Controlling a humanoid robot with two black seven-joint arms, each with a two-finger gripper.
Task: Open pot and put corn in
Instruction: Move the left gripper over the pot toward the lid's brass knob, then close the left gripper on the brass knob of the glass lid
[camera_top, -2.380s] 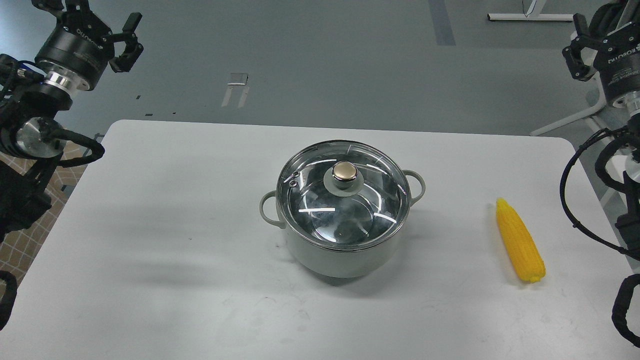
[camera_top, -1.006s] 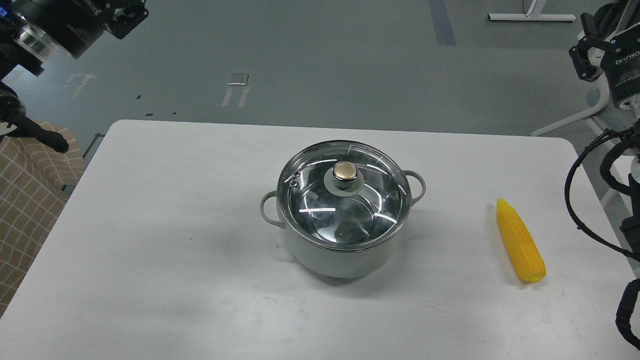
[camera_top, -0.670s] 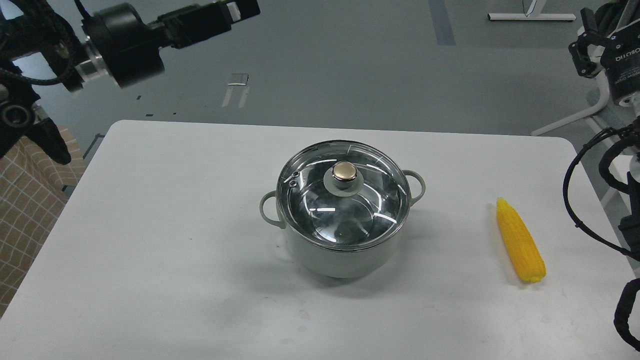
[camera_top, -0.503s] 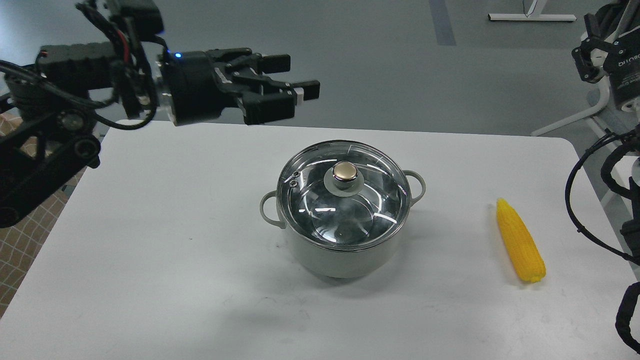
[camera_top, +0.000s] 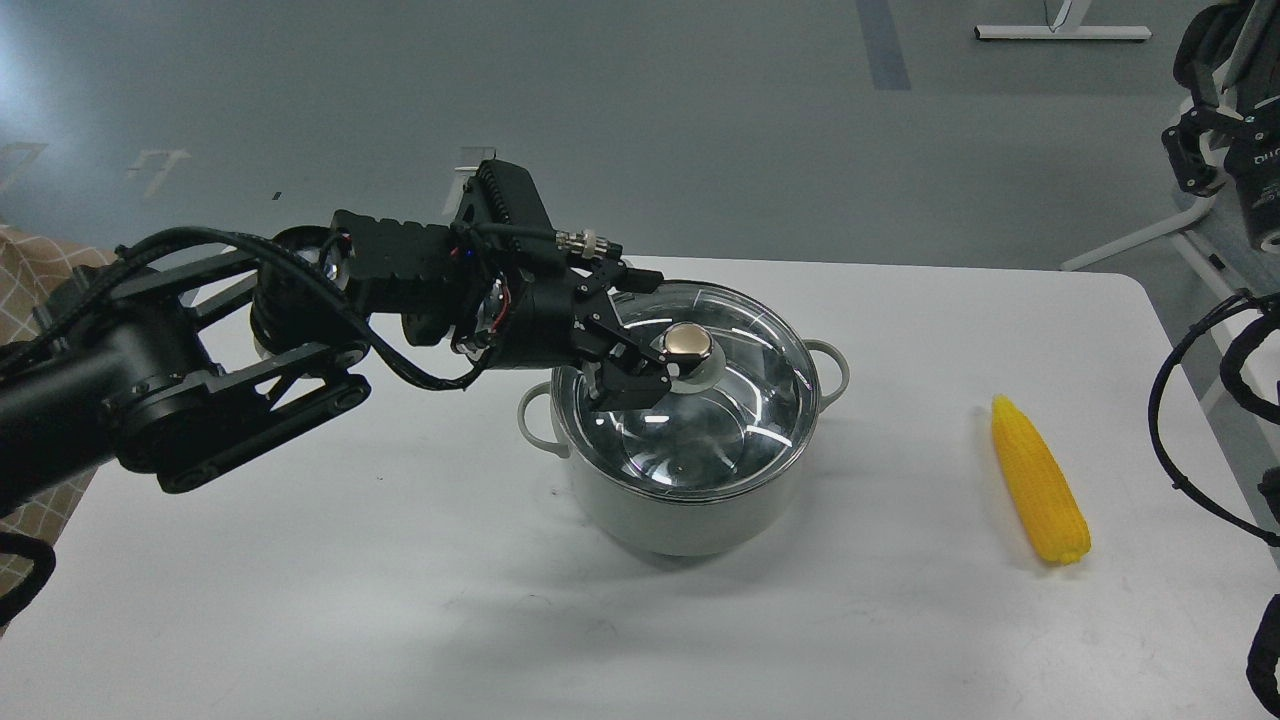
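Observation:
The pale grey-green pot (camera_top: 680, 520) stands in the middle of the white table (camera_top: 300, 580). Its clear glass lid (camera_top: 745, 420) sits on it, with the gold knob (camera_top: 688, 342) on top. My left gripper (camera_top: 648, 340) reaches in from the left, low over the lid. It is open, with its fingertips just left of the knob, one on the far side and one on the near side. The yellow corn (camera_top: 1038, 482) lies on the table at the right, pointed end away from me. My right gripper (camera_top: 1195, 150) hangs high at the right edge, off the table, seen dark and partly cut off.
The table's right edge runs close past the corn. Black cables of my right arm (camera_top: 1190, 420) hang beside that edge. A checked cloth (camera_top: 40, 260) shows at the far left, off the table. A white stand leg (camera_top: 1130, 240) lies on the floor behind the right corner.

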